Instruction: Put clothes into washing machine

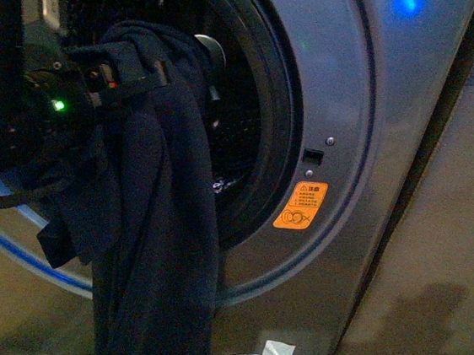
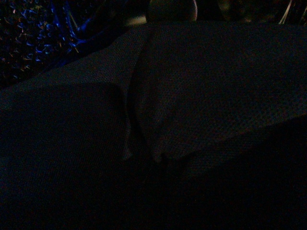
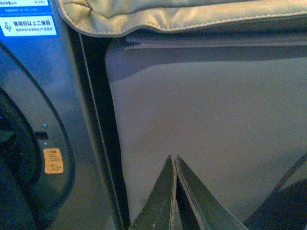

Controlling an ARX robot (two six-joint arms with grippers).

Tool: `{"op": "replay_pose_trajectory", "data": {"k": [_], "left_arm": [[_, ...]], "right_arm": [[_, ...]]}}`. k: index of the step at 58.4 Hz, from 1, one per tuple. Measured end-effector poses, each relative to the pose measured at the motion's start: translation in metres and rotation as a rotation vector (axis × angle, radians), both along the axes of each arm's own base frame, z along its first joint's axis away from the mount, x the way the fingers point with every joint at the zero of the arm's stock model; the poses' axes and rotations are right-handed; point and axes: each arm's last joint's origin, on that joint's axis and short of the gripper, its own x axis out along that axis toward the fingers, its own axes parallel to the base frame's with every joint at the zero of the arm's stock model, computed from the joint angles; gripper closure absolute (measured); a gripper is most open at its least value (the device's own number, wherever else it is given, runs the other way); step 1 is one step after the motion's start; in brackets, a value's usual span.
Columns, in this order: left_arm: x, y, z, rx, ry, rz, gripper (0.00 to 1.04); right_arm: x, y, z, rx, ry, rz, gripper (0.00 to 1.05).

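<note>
Grey metal front-loading washing machine [image 1: 354, 113] bears one orange warning sticker [image 1: 300, 205], its print too small to read. The soft dark navy garment [image 1: 158, 245] hangs from the drum mouth over the black rim, draped across the left gripper [image 1: 124, 79], whose grip I cannot tell. The left wrist view is filled with woven cloth, while the right wrist view shows one blue-and-white label [image 3: 28, 24] in Chinese characters and the right gripper [image 3: 173, 163] with its two tapered fingers pressed together, empty.

Right end effector [image 3: 173, 160], dark, tapered

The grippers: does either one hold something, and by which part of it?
The left gripper appears to hold the dark garment by its bunched upper end; the right gripper is shut on nothing.
</note>
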Motion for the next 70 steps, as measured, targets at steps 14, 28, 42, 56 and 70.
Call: {"op": "replay_pose_trajectory", "data": {"k": [14, 28, 42, 56, 70], "left_arm": [[0.038, -0.008, -0.010, 0.020, 0.033, 0.026, 0.97], [0.086, -0.002, -0.017, 0.041, 0.080, 0.078, 0.97], [0.133, 0.004, -0.024, 0.020, 0.133, 0.113, 0.97], [0.169, -0.001, -0.019, 0.018, 0.134, 0.111, 0.97], [0.204, -0.005, 0.002, 0.015, 0.101, 0.146, 0.98]], "right_arm": [[-0.009, 0.000, -0.018, 0.000, -0.001, 0.003, 1.02], [-0.016, 0.000, -0.031, 0.000, -0.002, 0.002, 1.02], [-0.022, 0.000, -0.039, 0.000, -0.006, 0.002, 1.02], [-0.025, 0.000, -0.044, 0.000, -0.005, 0.002, 1.02], [-0.032, 0.000, -0.055, -0.001, 0.009, 0.002, 1.02]]}}
